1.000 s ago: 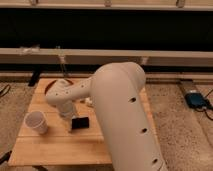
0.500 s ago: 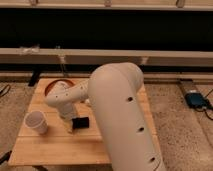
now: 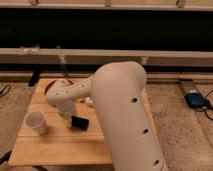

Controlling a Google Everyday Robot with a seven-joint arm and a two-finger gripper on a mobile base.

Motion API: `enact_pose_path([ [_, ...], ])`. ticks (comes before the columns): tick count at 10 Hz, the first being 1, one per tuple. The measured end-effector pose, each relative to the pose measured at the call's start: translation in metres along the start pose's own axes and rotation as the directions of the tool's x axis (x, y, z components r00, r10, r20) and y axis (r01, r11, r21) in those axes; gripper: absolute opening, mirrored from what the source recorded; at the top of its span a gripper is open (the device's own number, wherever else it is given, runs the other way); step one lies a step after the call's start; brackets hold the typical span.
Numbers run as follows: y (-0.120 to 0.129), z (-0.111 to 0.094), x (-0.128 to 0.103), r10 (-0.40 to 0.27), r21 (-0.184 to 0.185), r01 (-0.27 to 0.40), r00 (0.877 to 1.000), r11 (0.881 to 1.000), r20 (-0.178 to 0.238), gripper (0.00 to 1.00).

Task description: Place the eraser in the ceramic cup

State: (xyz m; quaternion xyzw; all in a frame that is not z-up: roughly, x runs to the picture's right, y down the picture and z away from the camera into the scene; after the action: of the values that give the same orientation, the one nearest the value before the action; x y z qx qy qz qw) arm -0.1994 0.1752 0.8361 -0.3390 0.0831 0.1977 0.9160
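The eraser (image 3: 80,122), a flat black block, lies on the wooden table (image 3: 60,145) near its middle. The ceramic cup (image 3: 36,121), plain white, stands upright at the table's left side, well to the left of the eraser. My gripper (image 3: 67,115) hangs from the white wrist (image 3: 62,97), low over the table between cup and eraser, right beside the eraser's left end. I cannot tell whether it touches the eraser. My large white arm (image 3: 125,110) crosses the table's right half and hides what is behind it.
A shallow orange-brown dish (image 3: 51,88) sits at the table's far left, partly behind the wrist. A small white item (image 3: 89,101) lies just behind the arm. A blue device (image 3: 195,99) with cables lies on the floor to the right. A dark wall with a rail runs behind.
The wrist and gripper shifted only slightly over the table. The eraser and the cup stay in about the same places.
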Motion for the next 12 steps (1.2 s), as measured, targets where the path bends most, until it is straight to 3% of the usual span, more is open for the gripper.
enact_pose_path([
  [2, -0.011, -0.029, -0.012, 0.054, 0.010, -0.055, 0.995, 0.998, 0.082, 0.00],
  [4, -0.013, -0.056, -0.030, 0.090, 0.010, -0.093, 0.983, 0.996, 0.162, 0.00],
  [6, -0.009, -0.082, -0.049, 0.111, -0.013, -0.111, 0.964, 0.994, 0.243, 0.00],
  [8, -0.001, -0.111, -0.073, 0.117, -0.041, -0.109, 0.938, 0.993, 0.328, 0.00],
  [11, 0.007, -0.152, -0.099, 0.091, -0.054, -0.075, 0.899, 0.996, 0.428, 0.00],
  [12, 0.008, -0.156, -0.101, 0.086, -0.054, -0.070, 0.895, 0.996, 0.438, 0.00],
])
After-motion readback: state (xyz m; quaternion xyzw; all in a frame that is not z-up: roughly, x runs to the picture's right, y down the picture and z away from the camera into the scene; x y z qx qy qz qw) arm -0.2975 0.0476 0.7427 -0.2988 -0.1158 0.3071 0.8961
